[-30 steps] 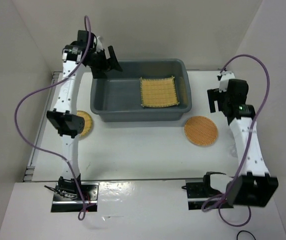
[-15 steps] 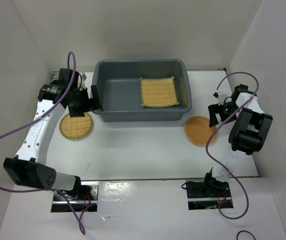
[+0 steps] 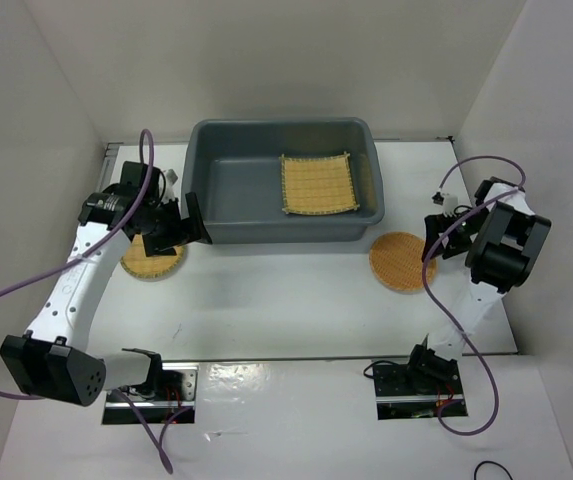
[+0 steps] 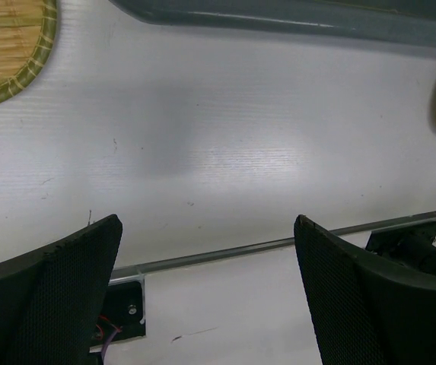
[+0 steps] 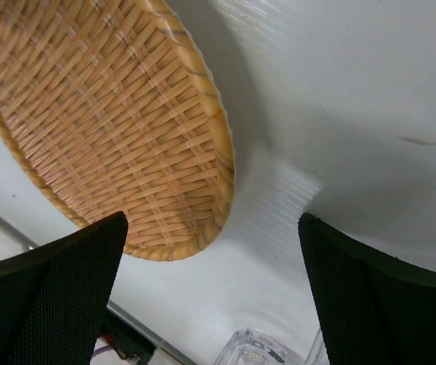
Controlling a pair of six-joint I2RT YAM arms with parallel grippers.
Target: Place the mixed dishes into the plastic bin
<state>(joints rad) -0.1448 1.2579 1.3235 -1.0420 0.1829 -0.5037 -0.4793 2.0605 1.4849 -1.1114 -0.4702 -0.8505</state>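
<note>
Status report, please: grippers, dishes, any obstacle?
Left gripper open, near left disc. Right gripper open, at right disc. Square mat in bin; discs, glass cup outside. No obstacle seen.

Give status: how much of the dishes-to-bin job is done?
Done: the yellow mat lies in the bin.
In hand: nothing. The left gripper and the right gripper are both open, each close to a woven disc.
Left: the left disc, the right disc and the glass cup, all outside the bin.
</note>
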